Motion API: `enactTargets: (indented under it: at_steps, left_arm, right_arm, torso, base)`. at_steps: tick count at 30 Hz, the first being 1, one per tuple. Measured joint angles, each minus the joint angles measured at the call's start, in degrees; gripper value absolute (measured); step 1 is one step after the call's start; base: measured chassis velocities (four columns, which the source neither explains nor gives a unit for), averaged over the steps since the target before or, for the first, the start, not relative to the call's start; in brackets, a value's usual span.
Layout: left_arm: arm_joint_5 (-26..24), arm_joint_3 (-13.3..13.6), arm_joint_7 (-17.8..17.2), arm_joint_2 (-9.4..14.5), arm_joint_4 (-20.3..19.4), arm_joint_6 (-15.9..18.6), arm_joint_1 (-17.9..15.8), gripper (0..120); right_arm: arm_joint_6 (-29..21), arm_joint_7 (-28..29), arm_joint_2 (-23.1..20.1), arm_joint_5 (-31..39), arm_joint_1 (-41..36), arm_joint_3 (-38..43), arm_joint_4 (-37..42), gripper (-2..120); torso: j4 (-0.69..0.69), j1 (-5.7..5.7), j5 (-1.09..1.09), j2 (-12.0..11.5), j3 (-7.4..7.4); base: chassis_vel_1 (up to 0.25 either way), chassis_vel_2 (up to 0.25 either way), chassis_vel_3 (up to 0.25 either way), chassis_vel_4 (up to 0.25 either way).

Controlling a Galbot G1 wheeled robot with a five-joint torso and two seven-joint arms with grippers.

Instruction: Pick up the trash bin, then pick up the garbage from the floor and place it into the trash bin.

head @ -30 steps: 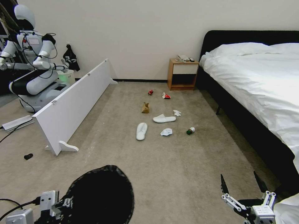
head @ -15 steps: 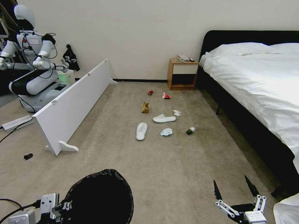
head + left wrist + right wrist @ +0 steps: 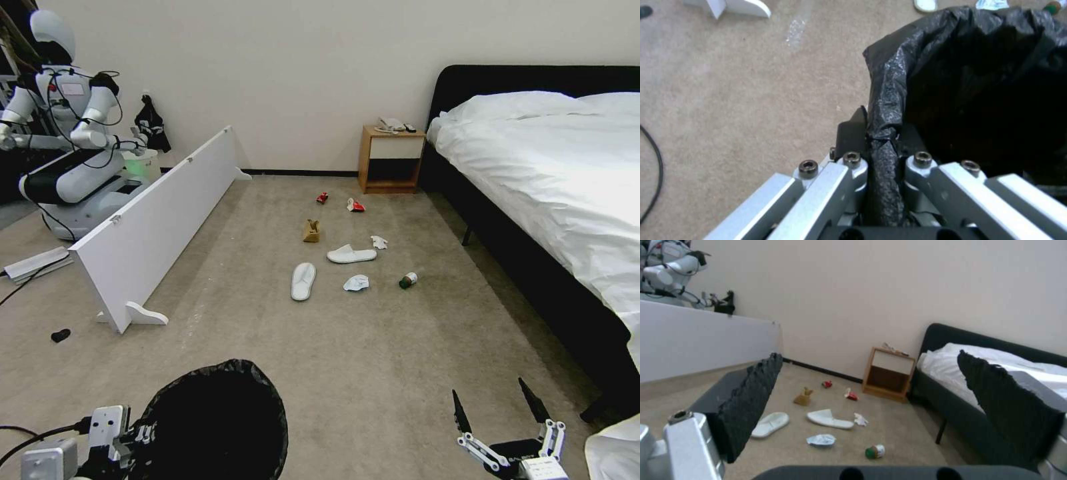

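Note:
The trash bin [image 3: 217, 420], its black bag folded over the rim, hangs at the bottom left of the head view. My left gripper [image 3: 143, 437] is shut on the bin's rim [image 3: 882, 146], with bag [image 3: 969, 83] pinched between the fingers. The garbage lies ahead on the carpet floor [image 3: 373, 353]: two white slippers [image 3: 303, 281] [image 3: 351, 254], tissues [image 3: 357, 283] [image 3: 379, 242], a brown paper bag [image 3: 311, 231], a red can [image 3: 323, 197], a wrapper [image 3: 355, 205] and a green bottle [image 3: 408, 280]. My right gripper [image 3: 493, 403] hovers open at the lower right, short of the litter [image 3: 820, 440].
A long white board [image 3: 157, 227] stands on the left, with another robot [image 3: 67, 127] behind it. A black-framed bed [image 3: 567, 180] lines the right side. A wooden nightstand [image 3: 391, 160] is against the far wall. A small black lump [image 3: 61, 335] lies left.
My right gripper has dropped lower and shifted a little left in the head view, still open. The bin in my left gripper sits about as high as before. The litter has not moved.

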Motion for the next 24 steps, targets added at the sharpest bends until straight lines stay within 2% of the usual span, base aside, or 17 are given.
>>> enactTargets:
  at_steps: [6, 10, 17, 19, 21, 24]
  left_arm:
    - [-6.58, -0.41, -2.63, -0.3, 0.0, -0.07, -0.23, 5]
    - [-8.42, -0.32, -3.45, -0.37, 0.0, -0.1, -0.41, 5]
    - [-8.58, 0.43, -4.18, -0.47, 0.0, -0.14, -0.98, 5]
    - [-7.42, 0.57, -3.96, -0.5, 0.0, -0.15, -1.04, 5]
    - [-3.76, 0.48, -2.46, -0.57, 0.01, -0.17, -1.3, 5]
    - [-3.84, 0.43, -2.41, -0.57, 0.01, -0.18, -1.29, 5]
  right_arm:
    - [0.25, -0.78, 0.2, 0.56, 0.23, 0.19, 0.05, 100]
    - [0.47, -1.15, 0.37, 0.75, 0.24, 0.29, 0.32, 100]
    - [1.0, -1.53, 0.85, 0.38, 0.13, 0.32, 0.43, 100]
    - [1.24, -1.7, 1.04, 0.19, 0.15, 0.32, 0.32, 100]
    - [1.66, -2.22, 1.46, 0.04, 0.22, 0.3, 0.14, 100]
    - [1.72, -2.35, 1.54, 0.04, 0.24, 0.29, 0.14, 100]
  torso:
    - [0.0, 0.0, 0.0, 0.0, 0.0]
    - [-0.01, 0.0, 0.0, 0.0, 0.0]
    - [-0.01, 0.0, 0.0, 0.0, 0.0]
    - [-0.01, 0.0, 0.0, 0.0, 0.0]
    - [-0.01, 0.0, 0.0, 0.0, 0.0]
    - [0.0, 0.0, 0.0, 0.0, 0.0]
  base:
    - [0.0, 0.0, 0.0, 0.0]
    - [0.0, 0.0, 0.0, 0.0]
    - [0.0, 0.0, 0.0, 0.0]
    - [0.0, 0.0, 0.0, 0.0]
    - [0.0, 0.0, 0.0, 0.0]
    - [0.0, 0.0, 0.0, 0.0]
